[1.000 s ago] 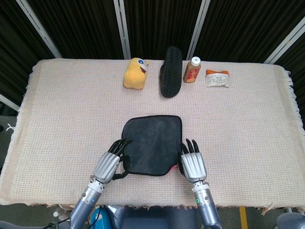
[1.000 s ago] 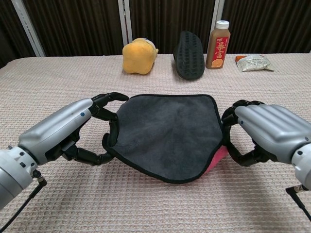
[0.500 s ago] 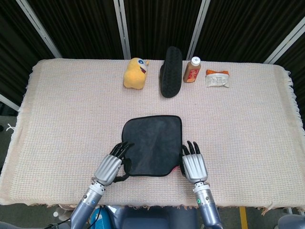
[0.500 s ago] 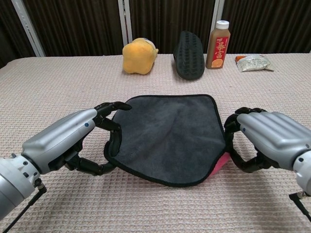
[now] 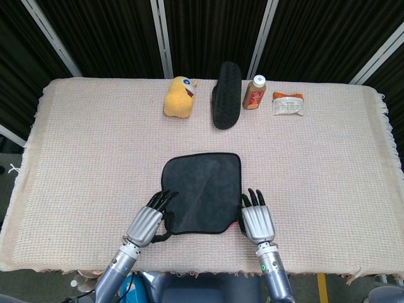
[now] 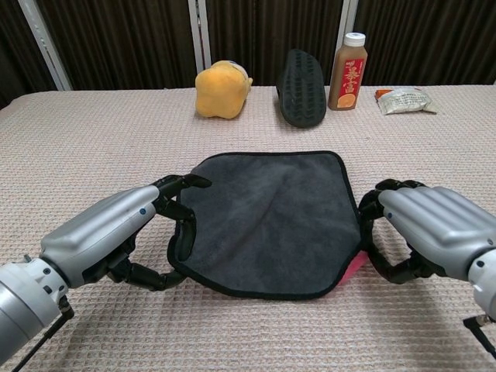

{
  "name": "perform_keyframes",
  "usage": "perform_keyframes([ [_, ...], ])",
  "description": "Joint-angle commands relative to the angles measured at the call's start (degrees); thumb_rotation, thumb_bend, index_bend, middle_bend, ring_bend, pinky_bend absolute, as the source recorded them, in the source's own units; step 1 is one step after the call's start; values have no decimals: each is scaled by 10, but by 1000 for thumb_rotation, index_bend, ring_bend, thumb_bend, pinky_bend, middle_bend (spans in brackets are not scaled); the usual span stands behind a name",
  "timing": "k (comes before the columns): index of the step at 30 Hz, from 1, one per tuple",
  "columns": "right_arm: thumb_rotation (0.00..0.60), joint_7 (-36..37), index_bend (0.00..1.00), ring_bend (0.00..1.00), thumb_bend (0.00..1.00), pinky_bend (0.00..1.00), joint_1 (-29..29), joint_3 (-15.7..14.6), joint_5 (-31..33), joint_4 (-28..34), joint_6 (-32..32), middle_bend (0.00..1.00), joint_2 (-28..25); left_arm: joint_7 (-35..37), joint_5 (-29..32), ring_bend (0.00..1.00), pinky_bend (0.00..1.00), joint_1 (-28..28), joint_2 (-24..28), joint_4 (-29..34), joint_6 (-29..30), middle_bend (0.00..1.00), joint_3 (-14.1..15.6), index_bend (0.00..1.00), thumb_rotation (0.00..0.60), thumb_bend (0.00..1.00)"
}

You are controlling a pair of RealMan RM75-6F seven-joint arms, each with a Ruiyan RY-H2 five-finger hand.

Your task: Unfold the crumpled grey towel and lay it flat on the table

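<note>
The dark grey towel [image 5: 202, 191] [image 6: 271, 209] lies spread almost flat on the beige table cover [image 5: 88, 158], near the front edge. My left hand [image 5: 146, 222] [image 6: 116, 232] pinches its near left edge between fingers on top and thumb below, and the edge curls up there. At the near right corner my right hand [image 5: 255, 219] [image 6: 434, 229] grips the towel with curled fingers. A pink patch [image 6: 353, 267] shows under that lifted corner.
Along the back of the table stand a yellow plush toy [image 5: 178, 96], a black slipper on its side [image 5: 226, 95], a brown bottle with a white cap [image 5: 254, 92] and a small packet [image 5: 288, 103]. The table's front edge runs just behind my wrists.
Both hands have drawn back a little toward the front edge. The towel's near edge has followed them slightly, and the cloth lies smoother.
</note>
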State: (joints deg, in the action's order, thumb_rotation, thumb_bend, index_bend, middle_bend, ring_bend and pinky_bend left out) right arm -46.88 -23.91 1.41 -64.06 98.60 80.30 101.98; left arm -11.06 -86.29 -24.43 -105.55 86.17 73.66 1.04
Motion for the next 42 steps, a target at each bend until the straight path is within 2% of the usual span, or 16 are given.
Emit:
perform_keyframes([
  [1,600,1,733,85,560,89,1,-1,-1,-1,-2,237,0,-2,3,3,56,0,-3,-3,-4,67,-2,610,600,471],
  [6,600,1,730,71,561,89,4,-1,-3,-1,-6,237,0,-7,5,3,55,-1,-8,-7,-11,65,-6,585,600,459],
  [8,600,-1,700,60,560,89,4,-1,-2,0,-7,237,-1,-9,4,3,55,-2,-8,-7,-12,61,-7,551,600,432],
  [13,600,-7,520,21,561,89,6,-1,4,5,-12,217,-6,-12,2,3,56,-2,-3,0,-17,43,-5,445,600,310],
  [19,600,-29,303,0,543,49,7,-5,16,21,-17,123,-14,-11,-1,0,55,-1,11,13,-23,27,1,366,600,175],
  [25,600,-52,151,0,411,19,8,-7,30,48,-19,63,-26,-11,-2,0,54,0,28,28,-29,20,5,297,600,39],
  [27,600,-57,129,0,396,14,8,-8,34,60,-20,55,-31,-13,-1,0,54,0,37,36,-30,19,5,264,600,5],
  [32,600,-43,125,0,395,13,14,-13,28,88,-17,53,-46,-9,9,0,54,3,63,58,-35,20,4,177,600,0],
  [38,600,7,125,0,395,13,27,-20,-19,111,-2,53,-82,-16,15,0,54,5,98,63,-32,23,-3,163,600,0],
  [42,600,57,125,0,395,13,37,-10,-31,118,3,53,-114,-21,13,0,55,0,120,54,-31,30,-15,163,600,7],
])
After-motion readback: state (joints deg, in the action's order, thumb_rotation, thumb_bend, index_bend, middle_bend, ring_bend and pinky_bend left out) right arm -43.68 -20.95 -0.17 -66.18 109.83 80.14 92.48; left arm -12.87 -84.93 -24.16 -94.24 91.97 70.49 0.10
